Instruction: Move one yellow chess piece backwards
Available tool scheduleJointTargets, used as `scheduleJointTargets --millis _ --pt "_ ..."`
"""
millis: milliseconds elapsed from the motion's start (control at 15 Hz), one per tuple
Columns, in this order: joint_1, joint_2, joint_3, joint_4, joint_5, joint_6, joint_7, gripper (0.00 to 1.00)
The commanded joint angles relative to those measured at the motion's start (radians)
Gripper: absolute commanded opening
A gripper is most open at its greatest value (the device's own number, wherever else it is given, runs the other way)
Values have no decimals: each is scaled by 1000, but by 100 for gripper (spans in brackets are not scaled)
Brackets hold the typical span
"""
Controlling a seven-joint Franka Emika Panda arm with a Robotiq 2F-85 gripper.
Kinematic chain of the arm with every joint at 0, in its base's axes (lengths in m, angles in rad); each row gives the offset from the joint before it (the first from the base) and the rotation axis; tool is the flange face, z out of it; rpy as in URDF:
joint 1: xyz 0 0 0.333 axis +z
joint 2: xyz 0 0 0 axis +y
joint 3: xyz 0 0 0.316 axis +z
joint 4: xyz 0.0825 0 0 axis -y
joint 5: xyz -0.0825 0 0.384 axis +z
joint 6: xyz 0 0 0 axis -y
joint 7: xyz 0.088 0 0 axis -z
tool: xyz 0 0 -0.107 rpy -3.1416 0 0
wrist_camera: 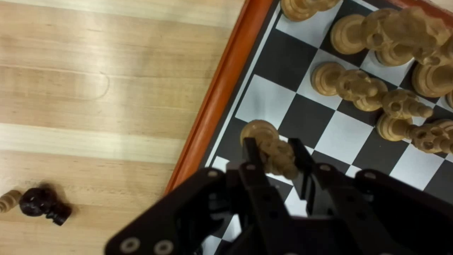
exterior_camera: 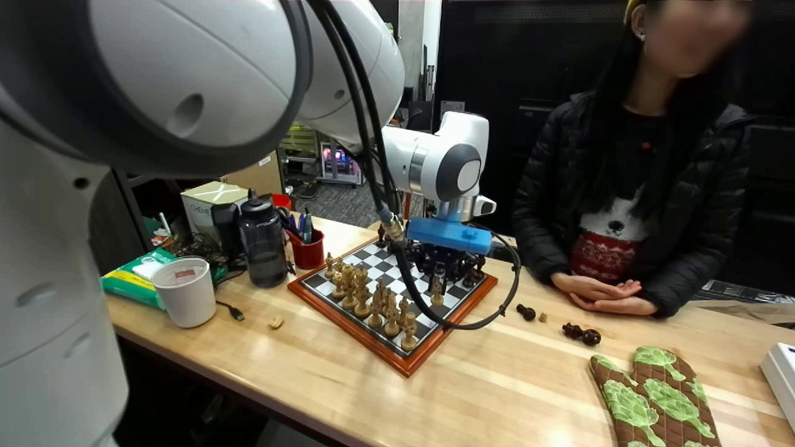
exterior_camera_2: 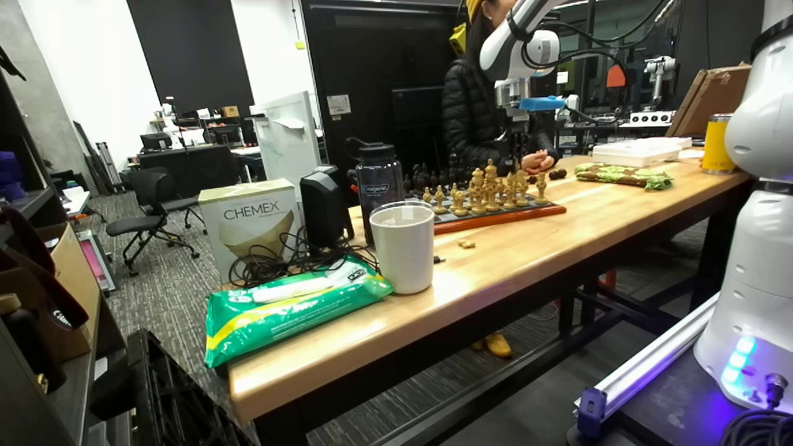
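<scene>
Black tool (wrist_camera: 272, 142) straddles one chess piece (wrist_camera: 275, 151) — yellow.

In the wrist view, your fingers (wrist_camera: 252, 152) cover part of the yellow piece (wrist_camera: 277, 152), so you can't tell whether both touch it. The chessboard (wrist_camera: 214, 106) runs out of frame at 12 and 3 o'clock, and a small pale piece (wrist_camera: 9, 201) is cut off near 8. In an exterior view, the person's face (exterior_camera: 692, 34) is blurred toward 1 o'clock and the mitt (exterior_camera: 661, 400) clipped near 5. In an exterior view, the white cup (exterior_camera_2: 403, 260) hides the chessboard's 9 o'clock corner from you.
</scene>
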Motion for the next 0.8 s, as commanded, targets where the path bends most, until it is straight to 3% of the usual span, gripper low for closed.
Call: scheduleJointTargets --millis 0,733 --pt "-17 41 14 51 4 -23 -37 6" --pt "-37 106 27 80 24 -5 -79 6"
